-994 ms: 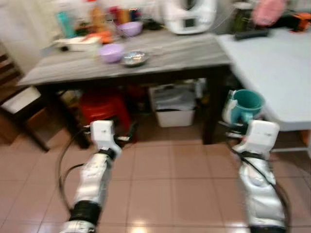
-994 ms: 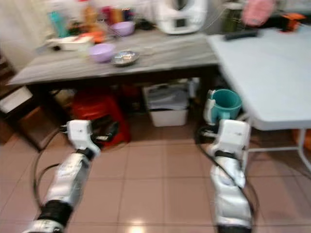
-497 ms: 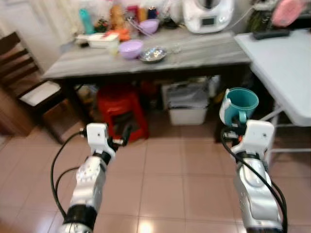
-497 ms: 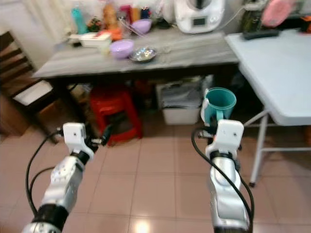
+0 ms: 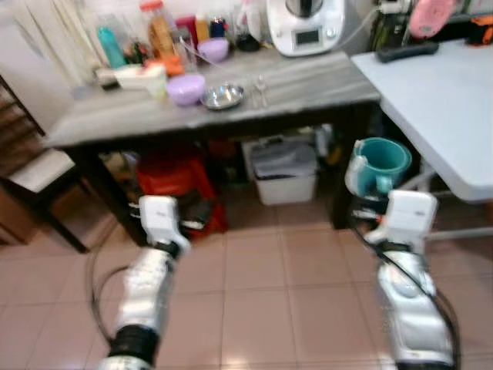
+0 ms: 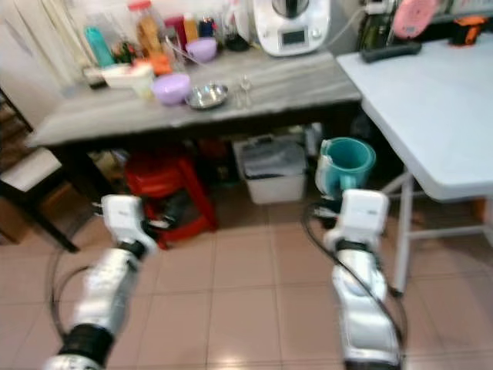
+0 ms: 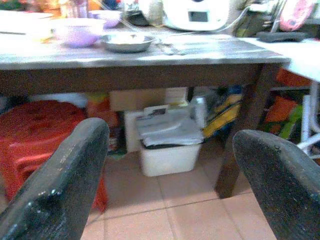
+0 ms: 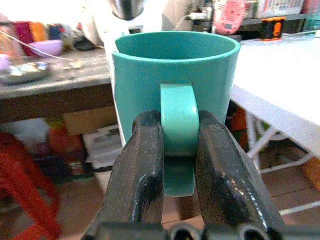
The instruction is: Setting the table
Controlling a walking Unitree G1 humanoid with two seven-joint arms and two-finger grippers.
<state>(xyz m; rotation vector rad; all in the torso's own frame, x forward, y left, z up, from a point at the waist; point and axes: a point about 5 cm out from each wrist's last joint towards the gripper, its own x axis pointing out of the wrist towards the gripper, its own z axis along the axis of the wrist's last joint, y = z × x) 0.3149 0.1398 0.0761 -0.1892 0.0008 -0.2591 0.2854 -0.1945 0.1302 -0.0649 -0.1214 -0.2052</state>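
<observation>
Pink floor tiles [image 5: 262, 270] lay beneath as the right gripper [image 8: 177, 150], jaws clamped on the teal mug [image 8: 175, 85] by its handle, carried it between benches while the left gripper [image 7: 170, 165] gaped empty, a carrying step seemingly, with setting it upright on the white bench [image 5: 439, 100] or the cluttered grey bench [image 5: 308, 77] likely next.

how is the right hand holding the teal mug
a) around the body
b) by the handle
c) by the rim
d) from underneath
b: in the right wrist view the right hand has its two black fingers clamped on either side of the handle of the mug, which stands upright.
</observation>
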